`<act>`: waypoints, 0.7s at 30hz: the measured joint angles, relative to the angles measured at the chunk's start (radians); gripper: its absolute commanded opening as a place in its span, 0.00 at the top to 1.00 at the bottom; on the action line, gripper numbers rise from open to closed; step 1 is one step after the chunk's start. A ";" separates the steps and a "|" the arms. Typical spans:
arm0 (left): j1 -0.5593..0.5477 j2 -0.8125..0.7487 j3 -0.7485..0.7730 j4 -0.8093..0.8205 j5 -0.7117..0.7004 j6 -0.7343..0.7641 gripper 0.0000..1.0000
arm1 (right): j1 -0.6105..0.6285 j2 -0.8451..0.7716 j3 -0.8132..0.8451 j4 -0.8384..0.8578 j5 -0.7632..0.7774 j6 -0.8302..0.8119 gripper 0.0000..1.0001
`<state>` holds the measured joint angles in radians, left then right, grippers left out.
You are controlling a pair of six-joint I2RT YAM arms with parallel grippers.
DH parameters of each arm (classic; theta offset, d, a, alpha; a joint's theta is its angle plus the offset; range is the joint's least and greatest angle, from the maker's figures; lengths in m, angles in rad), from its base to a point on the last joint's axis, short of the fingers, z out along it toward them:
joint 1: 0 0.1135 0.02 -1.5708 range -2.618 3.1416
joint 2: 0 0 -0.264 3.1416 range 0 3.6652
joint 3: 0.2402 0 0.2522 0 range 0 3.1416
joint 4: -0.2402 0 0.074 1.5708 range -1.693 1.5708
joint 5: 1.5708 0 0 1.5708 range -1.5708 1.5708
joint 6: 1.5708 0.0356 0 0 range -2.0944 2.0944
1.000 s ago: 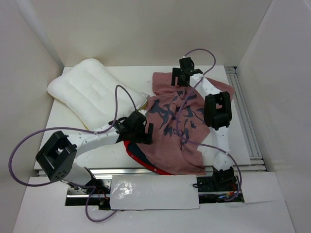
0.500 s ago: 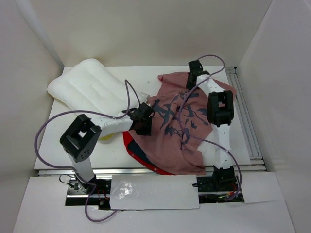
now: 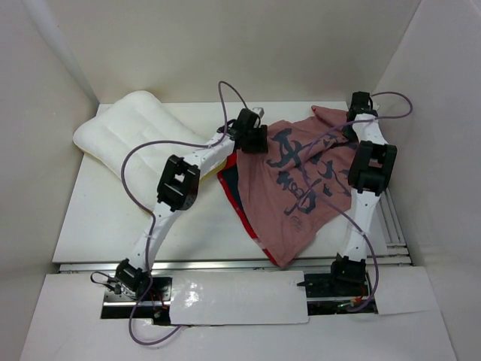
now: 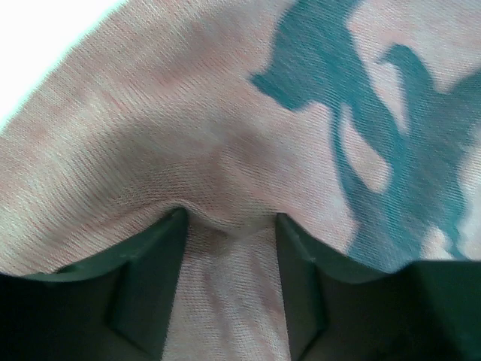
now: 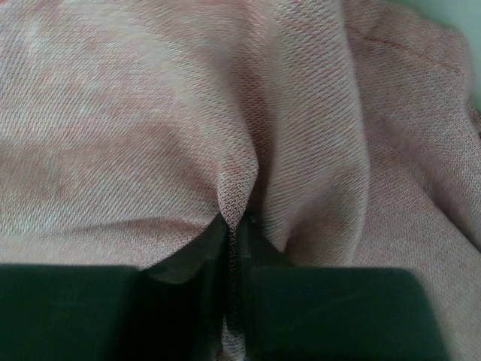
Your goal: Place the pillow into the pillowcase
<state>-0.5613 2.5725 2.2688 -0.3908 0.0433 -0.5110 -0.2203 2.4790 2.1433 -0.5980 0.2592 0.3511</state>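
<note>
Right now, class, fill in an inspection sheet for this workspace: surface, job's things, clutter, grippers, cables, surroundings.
Surface: white table.
Job's things: pillow at the far left, outside the pillowcase; pillowcase spread to its right, faded side with blue marks up.
Clutter: nothing seen.
Grippers: left gripper open at the pillowcase's far left edge; right gripper shut on its far right corner.
Cables: purple cables loop off both arms; one crosses the pillowcase.
Surroundings: white walls on three sides; metal rail at the table's right edge.
</note>
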 measured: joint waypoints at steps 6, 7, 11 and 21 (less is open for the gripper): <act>0.046 -0.055 -0.113 0.132 0.135 0.023 0.00 | 0.101 -0.029 0.009 -0.040 0.034 -0.044 0.43; 0.048 -0.074 -0.126 0.124 0.127 0.035 0.00 | 0.127 -0.044 0.008 -0.043 0.036 -0.056 0.37; 0.049 -0.131 -0.105 0.065 0.080 0.090 0.00 | 0.224 -0.158 -0.022 -0.050 0.029 -0.090 0.25; 0.034 -0.856 -0.557 -0.041 -0.184 0.108 0.00 | 0.553 -0.680 -0.476 -0.004 0.032 -0.151 0.24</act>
<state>-0.5274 1.7161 1.7123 -0.4320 -0.1406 -0.4030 0.3328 1.7988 1.6669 -0.6022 0.2916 0.1997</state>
